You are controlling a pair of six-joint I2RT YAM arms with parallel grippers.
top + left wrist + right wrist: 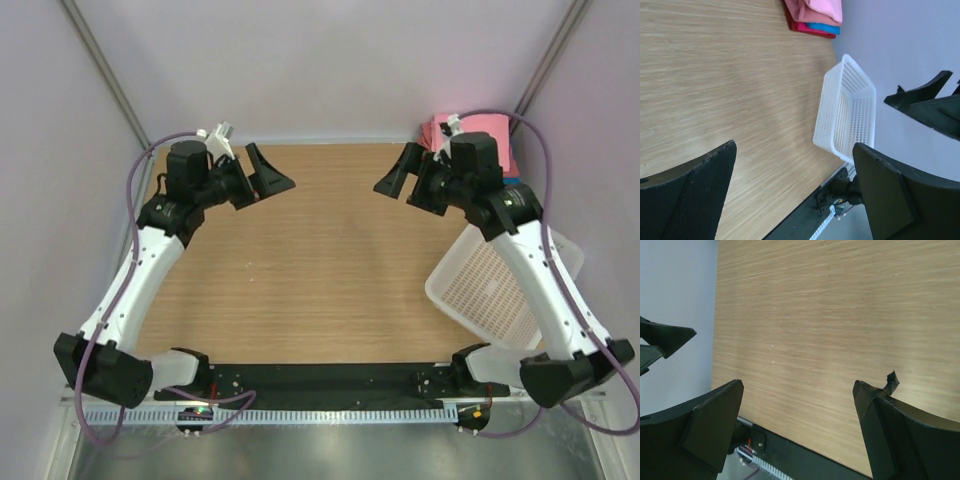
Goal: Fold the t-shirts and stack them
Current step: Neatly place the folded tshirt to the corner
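The t-shirts (482, 133) lie folded in a stack at the back right corner of the table, salmon-pink on top. In the left wrist view the t-shirts (815, 15) show pink over a blue and a red layer. My left gripper (255, 178) hangs open above the back left of the wooden table (320, 270), holding nothing. My right gripper (415, 180) hangs open beside the stack, also holding nothing. Only bare wood lies between the jaws of the left gripper (795, 147) and of the right gripper (799, 386).
A white mesh basket (505, 290) sits tilted at the table's right edge, under the right arm; the same basket (847, 110) shows in the left wrist view. Pale walls enclose the back and sides. A black rail (320, 380) runs along the near edge.
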